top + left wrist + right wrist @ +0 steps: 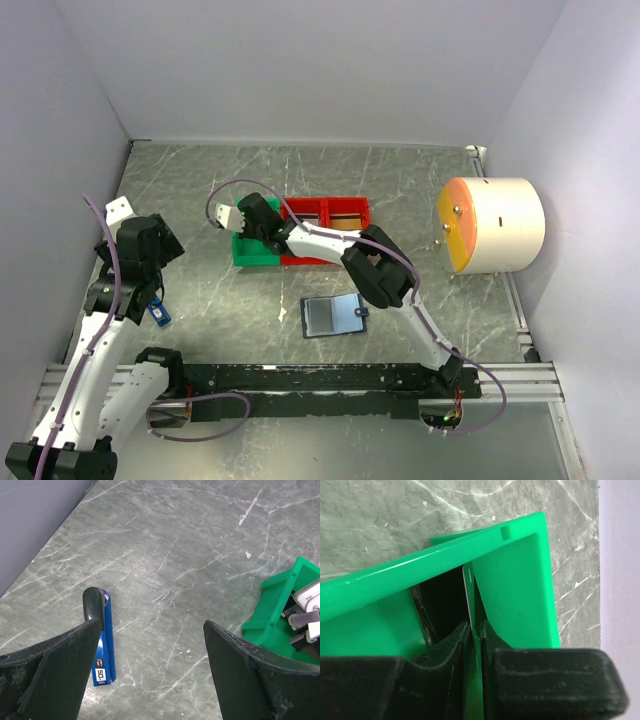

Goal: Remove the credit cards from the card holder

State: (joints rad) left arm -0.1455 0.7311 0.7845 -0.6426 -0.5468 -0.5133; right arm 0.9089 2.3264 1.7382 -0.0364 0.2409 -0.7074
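**Desk:** Where is the right claw?

**Me:** I have the right claw (475, 628) down inside the green bin (515, 590), in one corner. A pale card (468, 594) stands on edge between its fingers, close to the bin's wall. The jaws sit nearly together around it, but I cannot tell whether they pinch it or only flank it.

**Desk:** And the holder?

**Me:** The holder (333, 316) lies open on the table, near-right of the green bin and apart from it. From above I can't make out whether any card is left in its pockets.

**Desk:** The other arm?

**Me:** The left claw (152, 624) hangs wide open and empty over the table, left of the green bin. A blue tag (106, 650) lies by one finger.

**Desk:** How do you want to finish this step?

**Me:** I judge it to be the drop. I'd part the jaws only a little so the card slides down against the wall. Then I'd lift straight up, so the fingers neither drag it out nor catch the rim, and only then swing toward the holder
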